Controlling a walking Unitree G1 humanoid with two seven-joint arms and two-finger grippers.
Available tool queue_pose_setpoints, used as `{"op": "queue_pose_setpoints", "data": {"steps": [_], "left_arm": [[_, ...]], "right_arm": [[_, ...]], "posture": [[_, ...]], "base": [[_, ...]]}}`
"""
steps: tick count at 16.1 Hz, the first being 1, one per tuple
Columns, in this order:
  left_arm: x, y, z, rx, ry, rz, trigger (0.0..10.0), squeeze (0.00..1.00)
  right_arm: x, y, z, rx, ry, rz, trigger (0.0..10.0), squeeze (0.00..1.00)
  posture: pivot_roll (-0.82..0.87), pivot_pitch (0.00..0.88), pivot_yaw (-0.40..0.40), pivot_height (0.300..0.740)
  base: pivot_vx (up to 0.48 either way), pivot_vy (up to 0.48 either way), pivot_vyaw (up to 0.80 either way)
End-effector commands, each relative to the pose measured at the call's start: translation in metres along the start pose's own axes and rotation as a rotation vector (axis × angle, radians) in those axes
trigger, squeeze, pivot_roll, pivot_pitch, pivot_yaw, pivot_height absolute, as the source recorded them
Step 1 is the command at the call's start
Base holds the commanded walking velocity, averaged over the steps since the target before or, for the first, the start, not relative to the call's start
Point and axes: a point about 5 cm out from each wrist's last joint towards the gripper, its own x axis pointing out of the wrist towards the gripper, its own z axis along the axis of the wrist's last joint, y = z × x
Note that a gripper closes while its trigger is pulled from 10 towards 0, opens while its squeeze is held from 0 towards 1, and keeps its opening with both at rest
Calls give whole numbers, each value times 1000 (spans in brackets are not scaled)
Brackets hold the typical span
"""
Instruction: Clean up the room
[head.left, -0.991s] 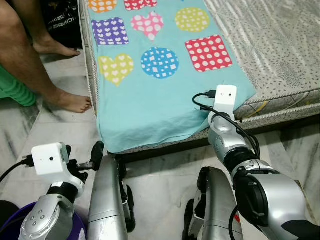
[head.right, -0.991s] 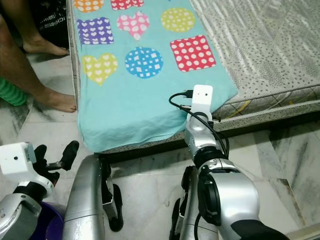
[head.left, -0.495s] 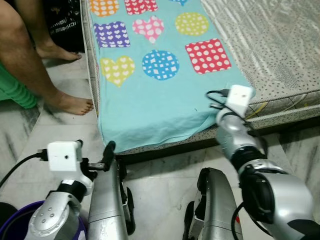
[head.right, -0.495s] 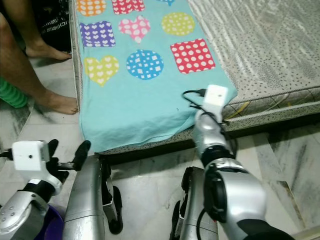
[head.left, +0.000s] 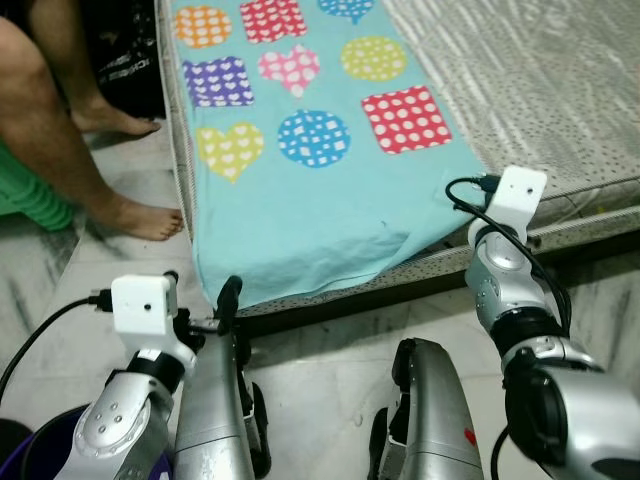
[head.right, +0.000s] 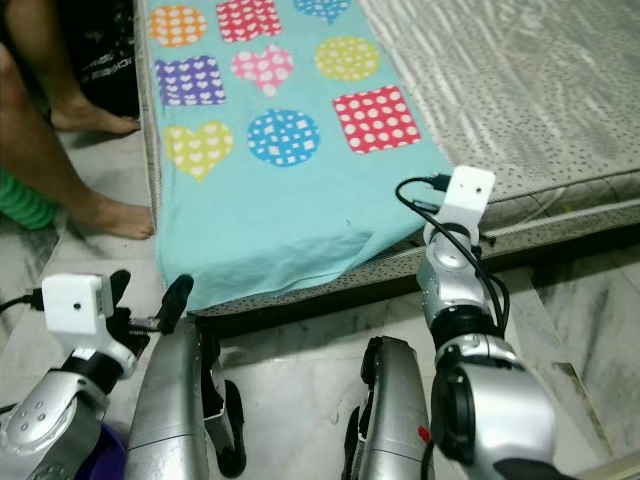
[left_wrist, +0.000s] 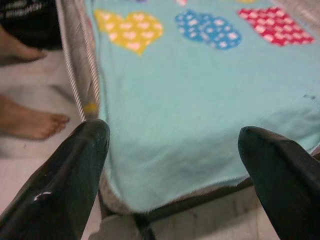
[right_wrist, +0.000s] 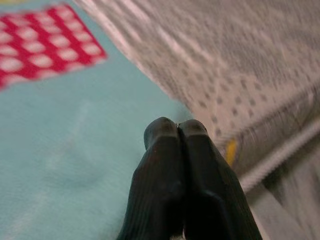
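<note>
A turquoise blanket (head.left: 300, 210) printed with coloured hearts, circles and squares lies over the left part of a grey patterned mattress (head.left: 540, 90); its front edge hangs over the bed's side. My left gripper (left_wrist: 172, 132) is open, low in front of the blanket's front left corner, with nothing between its fingers (head.left: 230, 295). My right gripper (right_wrist: 177, 130) is shut with nothing seen in it, its tips just above the blanket's front right corner by the mattress edge. In the eye views the right wrist camera (head.left: 520, 195) hides those fingers.
A person's bare legs and feet (head.left: 140, 215) stand on the marble floor left of the bed. A black bag (head.left: 125, 70) sits behind them. A purple bin (head.left: 60, 450) is at my lower left. My silver legs (head.left: 215, 400) stand close to the bed frame.
My right arm has swung right along the bed edge, from over the blanket's front hem to its right corner. The left gripper has moved forward and right, nearer the blanket.
</note>
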Motion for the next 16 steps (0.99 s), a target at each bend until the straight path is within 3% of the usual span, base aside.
{"op": "queue_pose_setpoints", "data": {"steps": [1,2,6,12,13,16], "left_arm": [[-2,2,-4,1,12,3,10000,0],[1,1,-3,-1,-1,2,10000,0],[8,-2,-6,-12,-20,-11,10000,0],[20,-2,-10,-43,-43,-4,10000,0],[22,-3,-12,-50,-45,-7,10000,0],[25,-6,-14,-59,-50,-11,10000,0]], "right_arm": [[-3,3,-2,-2,-18,39,10000,875],[-14,13,0,9,-81,145,10000,1000],[-45,17,1,27,-150,262,10000,1000],[-82,6,6,28,-127,319,10000,1000],[-88,7,9,51,-119,338,10000,0],[-89,10,18,78,-130,340,10000,0]], "posture": [[119,201,-13,523],[100,189,-9,523],[57,160,2,523],[-4,108,5,523],[-18,102,3,523],[-28,98,3,523]], "base": [[0,0,0],[0,0,0],[0,0,0],[0,0,0],[0,0,0],[0,0,0]]}}
